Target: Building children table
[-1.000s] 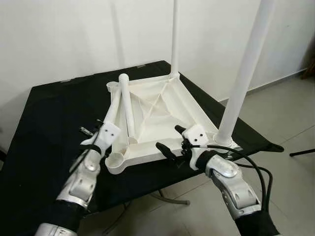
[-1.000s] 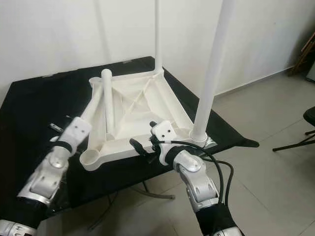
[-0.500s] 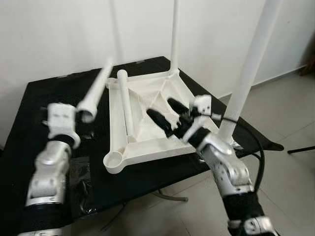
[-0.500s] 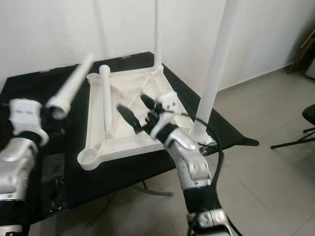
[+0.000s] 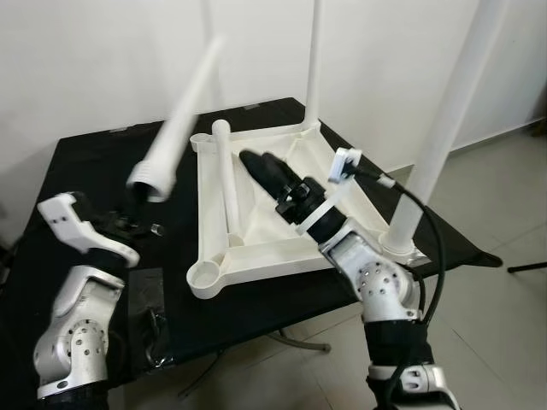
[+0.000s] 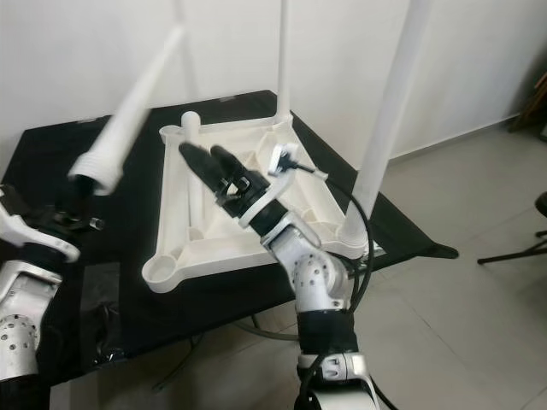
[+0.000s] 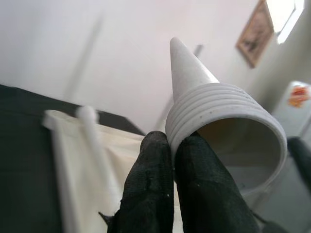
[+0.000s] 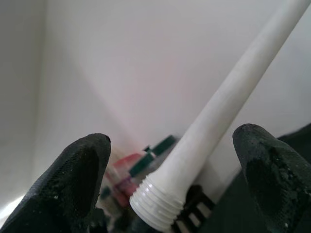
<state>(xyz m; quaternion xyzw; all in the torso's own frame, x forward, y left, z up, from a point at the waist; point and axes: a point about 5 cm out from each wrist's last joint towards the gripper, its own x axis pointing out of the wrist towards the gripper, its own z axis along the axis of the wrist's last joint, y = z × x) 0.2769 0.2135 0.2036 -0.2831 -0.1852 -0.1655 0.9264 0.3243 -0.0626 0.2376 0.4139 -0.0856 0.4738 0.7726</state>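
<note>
Two legs already upright in the corner sockets of the upturned white tabletop [image 5: 282, 205] on the black surface [image 5: 77, 171]: the near-right leg [image 5: 436, 145] just beyond the right hand and to its right, the far-right leg [image 5: 314, 64] further off by the wall. Third leg [image 5: 224, 184] flat inside the tabletop frame, just left of the right hand, its end at the far-left corner. Fourth leg [image 5: 175, 128], loose, gripped at its threaded open end by the left hand [image 5: 128, 209], fingers [image 7: 150, 189] closed tight on the rim, shaft tilted up and away toward the wall, blurred. Left hand raised above the surface, left of the tabletop and apart from it. Right hand [image 5: 265, 175] lifted over the middle of the tabletop, fingers [image 8: 80, 174] spread wide, holding nothing, pointing toward the loose leg's threaded end. Empty near-left socket [image 5: 205, 278] below and between the two hands. Cable [image 5: 423, 248] looped along the right forearm.
</note>
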